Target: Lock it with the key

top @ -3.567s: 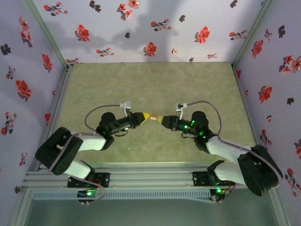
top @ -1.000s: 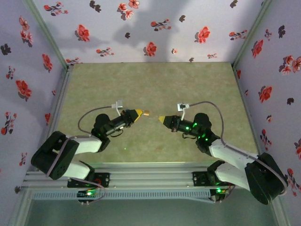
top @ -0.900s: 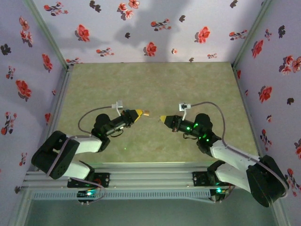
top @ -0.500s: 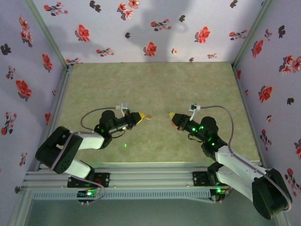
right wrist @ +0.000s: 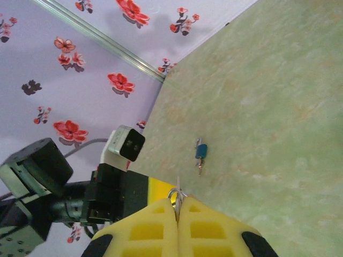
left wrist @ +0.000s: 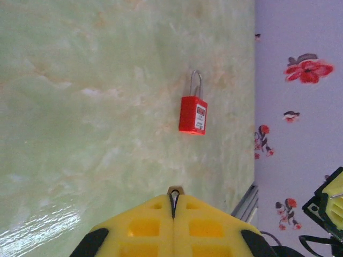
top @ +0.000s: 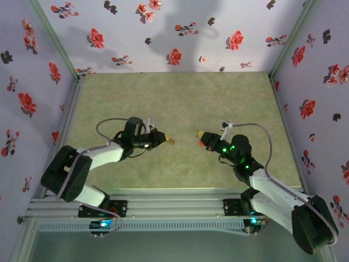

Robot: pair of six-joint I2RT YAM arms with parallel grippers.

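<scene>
Firstly, left gripper [left wrist: 173, 195]: jaws pressed together, brass sliver at the tips. Right gripper [right wrist: 177, 203]: jaws pressed together, thin wire loop at the tips. Red padlock [left wrist: 193, 115] on green worktop [left wrist: 80, 107] ahead; white label [left wrist: 201, 112], print unreadable. Blue-headed key [right wrist: 201, 152] beyond right tips.

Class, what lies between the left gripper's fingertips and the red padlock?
The stretch is bare: the left wrist view shows plain green table between the left gripper and the red padlock.
</scene>
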